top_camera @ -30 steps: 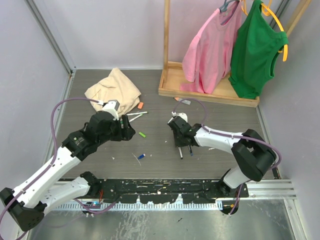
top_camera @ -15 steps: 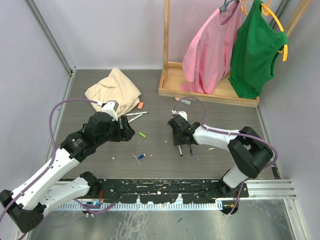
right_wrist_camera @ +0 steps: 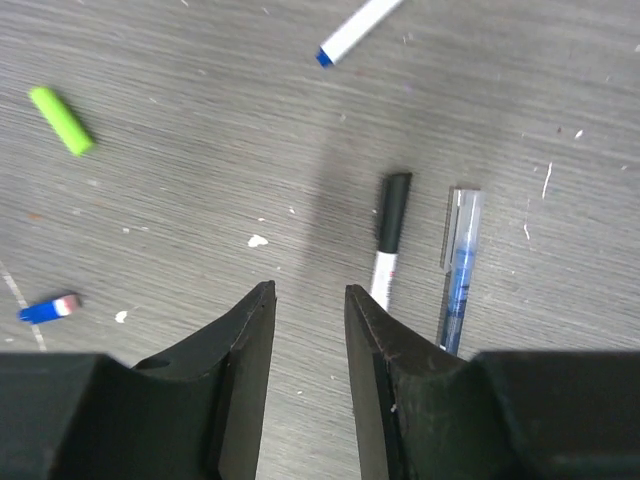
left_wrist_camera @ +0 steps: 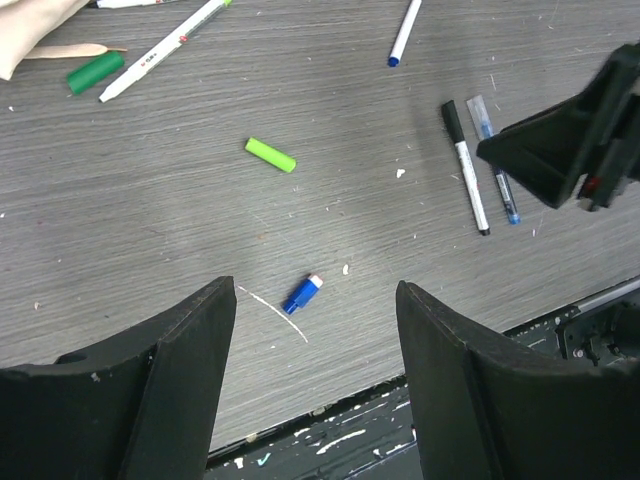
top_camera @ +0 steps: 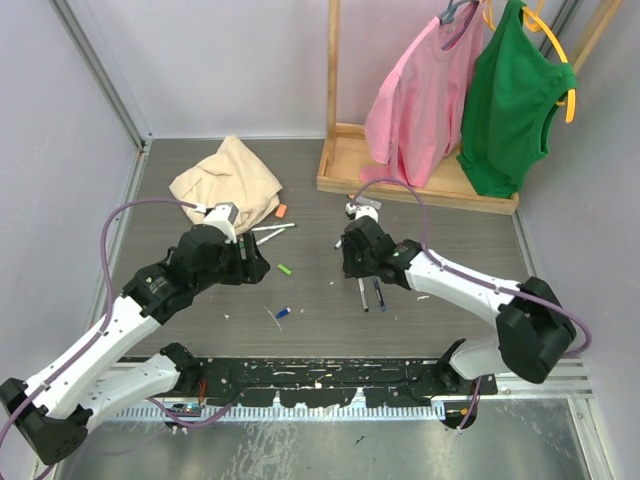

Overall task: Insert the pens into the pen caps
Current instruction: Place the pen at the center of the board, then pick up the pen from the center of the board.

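Note:
My left gripper (left_wrist_camera: 315, 290) is open and empty, held above a small blue cap (left_wrist_camera: 303, 293) on the grey table. A light green cap (left_wrist_camera: 270, 155) lies beyond it and a dark green cap (left_wrist_camera: 95, 73) is at far left beside a white pen (left_wrist_camera: 165, 48). My right gripper (right_wrist_camera: 309, 292) is narrowly open and empty, hovering just left of a black-capped white pen (right_wrist_camera: 388, 235) and a clear blue pen (right_wrist_camera: 458, 265). A white pen with a blue tip (right_wrist_camera: 355, 28) lies farther off. In the top view the two pens (top_camera: 370, 294) lie just below the right gripper (top_camera: 348, 264).
A beige cloth (top_camera: 228, 180) lies at the back left with an orange cap (top_camera: 281, 211) beside it. A wooden rack (top_camera: 415, 185) with pink and green garments stands at the back right. A thin tan stick (left_wrist_camera: 65, 50) lies by the cloth. The black rail (top_camera: 320, 375) runs along the near edge.
My right gripper has drawn back from over the two pens toward the far side, so more of them shows. Its elbow has swung right. The left arm has not moved.

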Tool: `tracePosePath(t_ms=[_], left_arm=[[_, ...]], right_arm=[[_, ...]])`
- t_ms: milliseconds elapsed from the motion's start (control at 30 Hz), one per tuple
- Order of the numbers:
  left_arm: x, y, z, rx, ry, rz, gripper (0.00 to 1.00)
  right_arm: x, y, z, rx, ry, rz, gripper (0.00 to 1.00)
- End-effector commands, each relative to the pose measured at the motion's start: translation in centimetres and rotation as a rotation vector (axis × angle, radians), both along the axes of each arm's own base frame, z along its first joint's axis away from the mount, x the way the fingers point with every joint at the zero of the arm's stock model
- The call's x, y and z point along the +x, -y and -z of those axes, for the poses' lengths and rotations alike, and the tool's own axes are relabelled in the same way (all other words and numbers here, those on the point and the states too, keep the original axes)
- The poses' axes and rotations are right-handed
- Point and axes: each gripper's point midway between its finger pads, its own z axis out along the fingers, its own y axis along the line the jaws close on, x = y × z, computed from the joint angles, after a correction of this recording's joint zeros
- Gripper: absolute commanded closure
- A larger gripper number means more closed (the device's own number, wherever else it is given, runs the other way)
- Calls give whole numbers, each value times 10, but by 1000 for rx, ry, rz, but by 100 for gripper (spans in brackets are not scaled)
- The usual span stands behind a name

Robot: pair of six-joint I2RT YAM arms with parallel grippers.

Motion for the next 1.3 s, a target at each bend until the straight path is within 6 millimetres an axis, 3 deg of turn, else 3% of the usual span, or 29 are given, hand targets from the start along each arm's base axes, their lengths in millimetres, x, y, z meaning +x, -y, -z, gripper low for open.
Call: tracePosePath(t_ms=[0,167,300,567,900,1267], left_arm=[[3,2,-3,-14,13,3,34],[1,-7,-4,20,37,-1,34],[-3,-18,-8,64,67,4,34],[-15,-40,-12,138,109,16,34],[-22,-51,-9,157,127,10,33],[-16,-52,-8,199,115,3,35]], right_arm=[[14,-6,-49,72,127,-8,59],[40,4,-75,68,240,123,54],[64,0,-82,61,253,196,52],[104,-16,-59,68,188,273,51],[107,-56,-39,109,110,76,51],[114,-104,-40,224,38,37,51]])
